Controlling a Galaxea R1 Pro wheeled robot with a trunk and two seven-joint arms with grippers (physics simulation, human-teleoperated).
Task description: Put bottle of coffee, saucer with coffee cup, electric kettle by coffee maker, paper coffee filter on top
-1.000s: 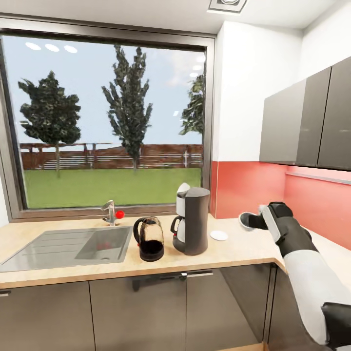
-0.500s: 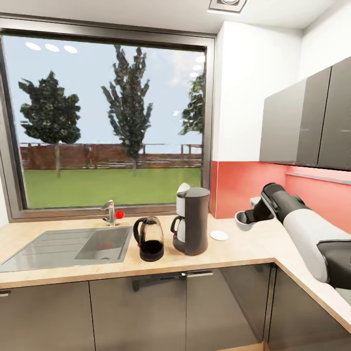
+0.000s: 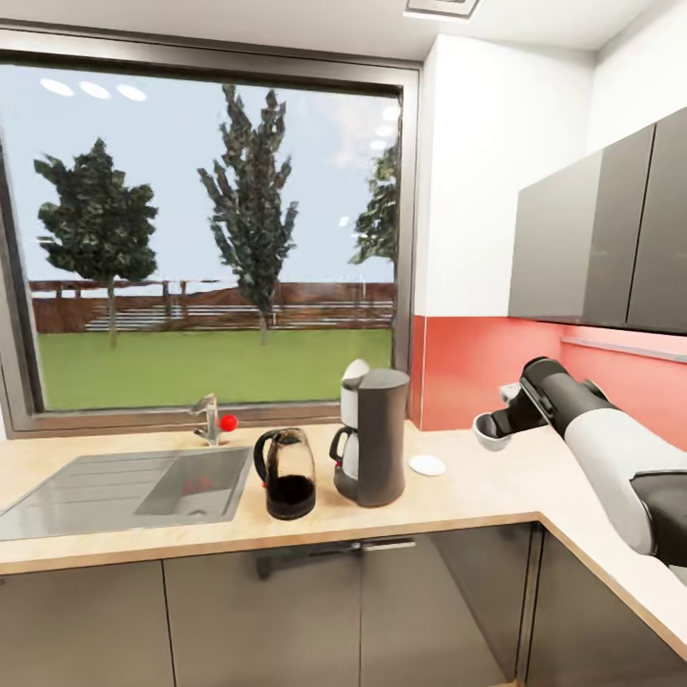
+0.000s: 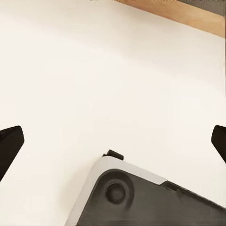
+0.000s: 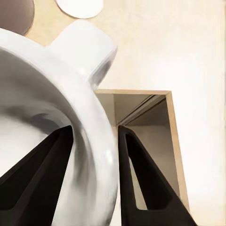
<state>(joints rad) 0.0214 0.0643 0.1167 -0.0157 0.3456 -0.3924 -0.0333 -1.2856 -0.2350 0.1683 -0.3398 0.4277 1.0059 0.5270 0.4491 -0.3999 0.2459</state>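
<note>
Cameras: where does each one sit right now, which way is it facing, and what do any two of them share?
Head view: on the head, facing the kitchen countertop and window; the right arm shows holding the coffee cup in the air.
Left wrist view: on the left arm, facing a pale surface; the left claw has its fingertips wide apart.
Right wrist view: on the right arm, looking down along the right claw, pinching the cup's wall.
Shared: head and right wrist views both show the cup and saucer.

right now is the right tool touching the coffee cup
Touching. The right wrist view shows the right tool with one black finger inside the coffee cup and the other outside, pinching its white rim. The head view shows the cup held above the kitchen countertop.
</note>
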